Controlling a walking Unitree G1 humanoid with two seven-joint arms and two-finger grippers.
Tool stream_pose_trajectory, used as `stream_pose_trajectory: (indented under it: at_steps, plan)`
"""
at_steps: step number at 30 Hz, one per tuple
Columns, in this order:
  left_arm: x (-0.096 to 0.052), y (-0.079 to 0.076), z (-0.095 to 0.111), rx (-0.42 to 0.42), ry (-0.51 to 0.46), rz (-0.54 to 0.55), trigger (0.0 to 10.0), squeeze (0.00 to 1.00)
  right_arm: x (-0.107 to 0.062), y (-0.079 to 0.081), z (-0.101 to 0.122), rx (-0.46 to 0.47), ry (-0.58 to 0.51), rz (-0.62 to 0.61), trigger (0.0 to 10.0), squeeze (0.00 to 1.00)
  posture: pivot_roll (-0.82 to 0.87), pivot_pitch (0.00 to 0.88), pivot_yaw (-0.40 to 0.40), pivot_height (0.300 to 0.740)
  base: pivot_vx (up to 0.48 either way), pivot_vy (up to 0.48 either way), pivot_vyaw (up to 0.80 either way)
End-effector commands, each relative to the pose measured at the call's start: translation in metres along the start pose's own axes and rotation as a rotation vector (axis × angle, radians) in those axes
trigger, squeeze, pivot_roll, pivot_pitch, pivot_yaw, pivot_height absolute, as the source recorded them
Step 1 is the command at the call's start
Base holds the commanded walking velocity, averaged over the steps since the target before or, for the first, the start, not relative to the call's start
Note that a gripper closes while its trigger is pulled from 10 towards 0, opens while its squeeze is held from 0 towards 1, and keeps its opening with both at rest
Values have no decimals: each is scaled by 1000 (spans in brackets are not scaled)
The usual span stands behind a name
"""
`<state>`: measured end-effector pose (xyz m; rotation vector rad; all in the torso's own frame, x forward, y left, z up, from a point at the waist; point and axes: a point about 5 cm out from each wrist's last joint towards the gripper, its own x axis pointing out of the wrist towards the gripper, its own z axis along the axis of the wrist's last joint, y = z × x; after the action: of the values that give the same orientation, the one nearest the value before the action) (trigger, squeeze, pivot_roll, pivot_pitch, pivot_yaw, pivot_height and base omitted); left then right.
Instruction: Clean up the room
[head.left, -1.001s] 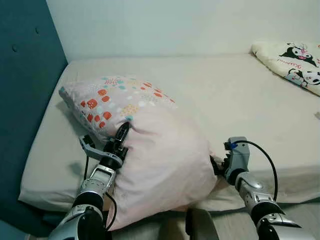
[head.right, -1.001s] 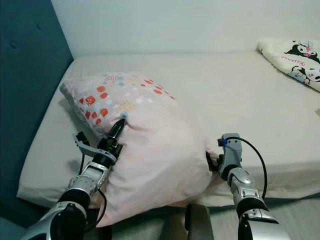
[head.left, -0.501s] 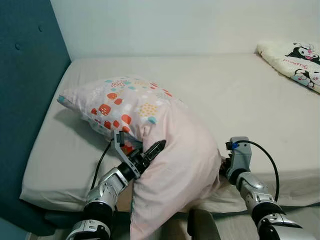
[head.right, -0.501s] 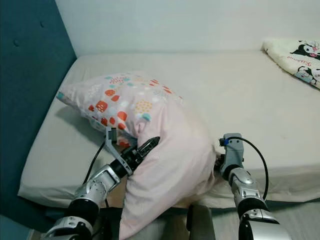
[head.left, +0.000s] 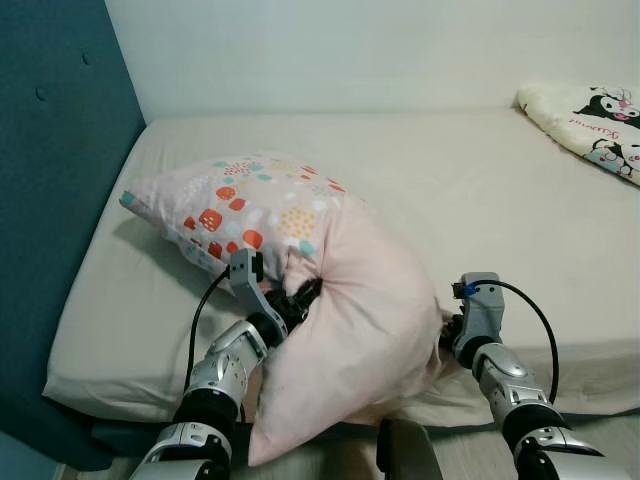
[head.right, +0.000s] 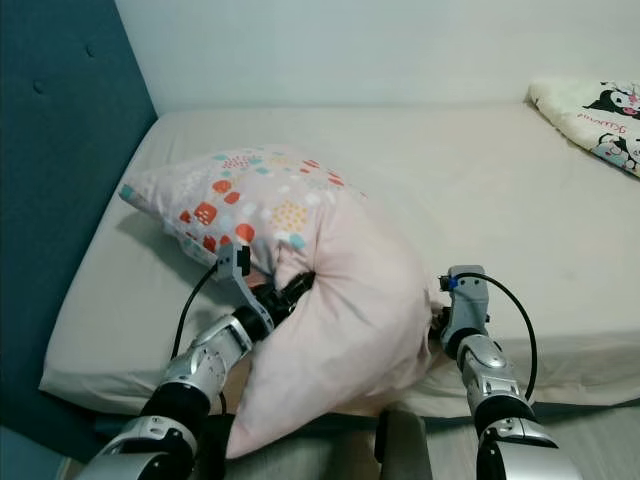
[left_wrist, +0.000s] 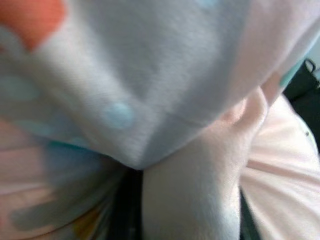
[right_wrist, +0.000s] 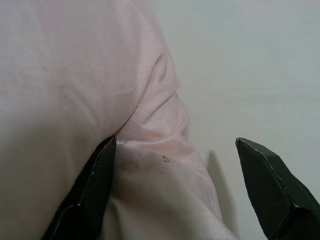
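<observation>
A pink pillow (head.left: 350, 300) with red, orange and teal spots on its upper side lies on the beige bed (head.left: 480, 190), its near part bunched up and hanging over the front edge. My left gripper (head.left: 300, 296) is buried in a fold on the pillow's left side and shut on the fabric; in the left wrist view the pillow (left_wrist: 190, 165) covers the fingers. My right gripper (right_wrist: 175, 200) is at the pillow's right corner (head.left: 440, 335), open, with its fingers (right_wrist: 87, 192) on either side of the pink fabric (right_wrist: 155, 165).
A white blanket with a cartoon print (head.left: 590, 115) lies at the bed's far right. A dark teal headboard (head.left: 50, 200) stands on the left, a pale wall behind. A dark object (head.left: 405, 460) sits low in front of the bed's edge.
My left gripper swung from the pillow's left edge towards the middle, folding the pillow's near side inward, and now sits deeper in the fold. The right gripper stayed at the corner.
</observation>
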<state>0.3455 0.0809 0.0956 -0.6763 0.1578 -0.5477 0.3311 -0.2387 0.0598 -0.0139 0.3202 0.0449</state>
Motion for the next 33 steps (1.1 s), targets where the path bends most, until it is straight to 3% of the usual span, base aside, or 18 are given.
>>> stream_pose_trajectory:
  at_steps: [1, 8, 11, 13, 14, 16, 17, 19, 20, 21, 22, 25, 26, 28, 29, 30, 32, 33]
  plan:
    - [7, -8, -7, -42, 30, -5, 0, 0, 0, 10, -9, -11, 22, 32, 10000, 0, -56, 57, 5, 467, 0, 0, 0]
    - [16, -21, -13, -30, 59, -45, 0, 0, 0, 8, -6, -6, 10, 21, 10000, 0, -59, 52, 11, 467, 0, 0, 0]
    - [19, -27, -15, 21, 85, -68, 0, 0, 0, 8, -6, -7, 10, 19, 10000, 0, -61, 51, 10, 467, 0, 0, 0]
    - [25, -31, -14, 146, 126, -77, 0, 0, 0, 8, -6, -7, 10, 18, 10000, 0, -63, 46, 12, 467, 0, 0, 0]
    - [25, -31, -14, 146, 126, -77, 0, 0, 0, 8, -6, -7, 10, 18, 10000, 0, -63, 46, 12, 467, 0, 0, 0]
    - [34, -31, 11, 379, 100, -29, 0, 0, 0, 8, -5, -11, 6, 19, 10000, 0, -74, 41, 19, 467, 0, 0, 0]
    - [34, -31, 11, 379, 100, -29, 0, 0, 0, 8, -5, -11, 6, 19, 10000, 0, -74, 41, 19, 467, 0, 0, 0]
    - [43, -32, 46, 548, 29, 32, 0, 0, 1, 9, -4, -17, 3, 21, 10000, 0, -78, 34, 20, 467, 0, 0, 0]
    - [43, -32, 46, 548, 29, 32, 0, 0, 1, 9, -4, -17, 3, 21, 10000, 0, -78, 34, 20, 467, 0, 0, 0]
    - [48, -34, 71, 634, -22, 72, 0, 0, 1, 9, -3, -17, 0, 21, 10000, 0, -81, 32, 22, 467, 0, 0, 0]
    - [48, -34, 71, 634, -22, 72, 0, 0, 1, 9, -3, -17, 0, 21, 10000, 0, -81, 32, 22, 467, 0, 0, 0]
    - [50, -41, 150, 870, -181, 232, 0, 0, 1, 8, -3, -15, -7, 16, 10000, 0, -89, 25, 35, 467, 0, 0, 0]
    - [50, -41, 150, 870, -181, 232, 0, 0, 1, 8, -3, -15, -7, 16, 10000, 0, -89, 25, 35, 467, 0, 0, 0]
    - [41, -34, 184, 897, -245, 369, 0, 0, 0, 7, -2, -13, -13, 11, 10000, 0, -89, 27, 38, 467, 0, 0, 0]
    - [41, -34, 184, 897, -245, 369, 0, 0, 0, 7, -2, -13, -13, 11, 10000, 0, -89, 27, 38, 467, 0, 0, 0]
    - [30, -22, 200, 959, -268, 479, 0, 0, 0, 6, -2, -12, -15, 9, 10000, 0, -93, 29, 42, 467, 0, 0, 0]
    - [24, -15, 205, 988, -268, 532, 0, 0, 0, 7, -2, -12, -15, 9, 10000, 0, -95, 32, 44, 467, 0, 0, 0]
    - [13, -2, 212, 1041, -262, 617, 0, 0, 0, 7, -3, -12, -17, 10, 10000, 0, -95, 33, 43, 467, 0, 0, 0]
